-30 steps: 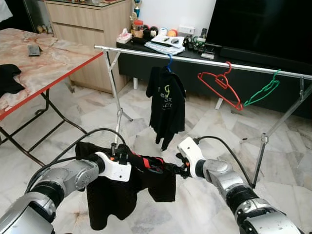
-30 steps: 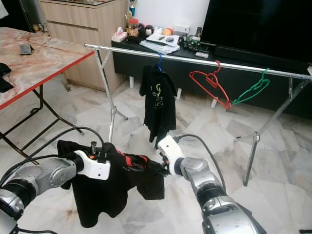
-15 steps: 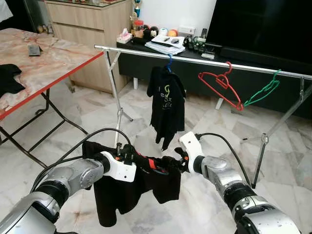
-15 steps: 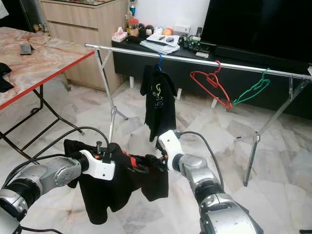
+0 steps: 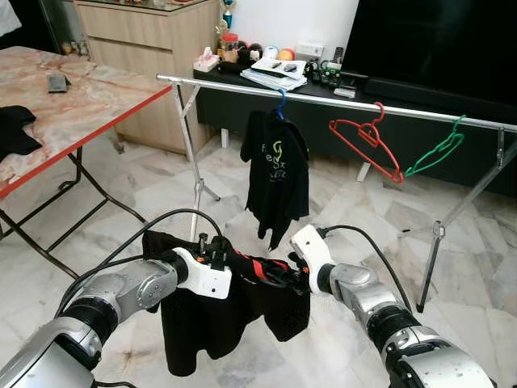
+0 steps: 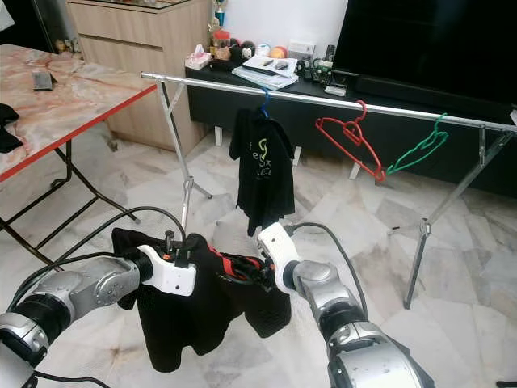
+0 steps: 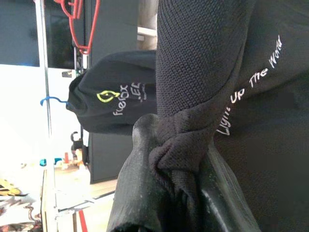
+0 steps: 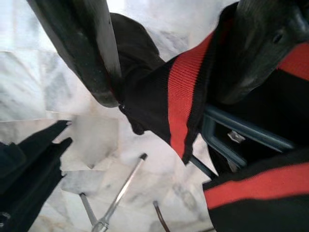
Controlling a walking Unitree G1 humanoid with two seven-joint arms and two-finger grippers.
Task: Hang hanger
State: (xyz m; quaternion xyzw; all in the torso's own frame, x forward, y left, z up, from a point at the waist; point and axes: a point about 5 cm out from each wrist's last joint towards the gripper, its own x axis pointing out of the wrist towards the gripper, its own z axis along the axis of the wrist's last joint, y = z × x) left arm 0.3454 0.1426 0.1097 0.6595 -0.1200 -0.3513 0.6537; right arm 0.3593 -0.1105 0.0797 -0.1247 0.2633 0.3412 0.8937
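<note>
Low in front of me a black shirt (image 5: 206, 323) with a red-striped collar (image 8: 186, 96) hangs between both grippers. My left gripper (image 5: 236, 271) is shut on a bunch of its fabric (image 7: 178, 159), pinched between the fingers (image 7: 137, 193). My right gripper (image 5: 284, 279) faces it from the right, its fingers (image 8: 89, 53) open around the collar. A blue-grey hanger (image 8: 241, 137) shows inside the neck. The metal clothes rail (image 5: 323, 99) runs across behind, well above the grippers.
On the rail hang a black shirt on a blue hanger (image 5: 276, 170), a bare red hanger (image 5: 363, 141) and a green hanger (image 5: 436, 149). A red-edged folding table (image 5: 73, 105) stands at the left; a dark TV console (image 5: 266, 105) lies behind the rail.
My left gripper has carried the shirt a little to the right, nearer the right gripper. The shirt now hangs more bunched between them.
</note>
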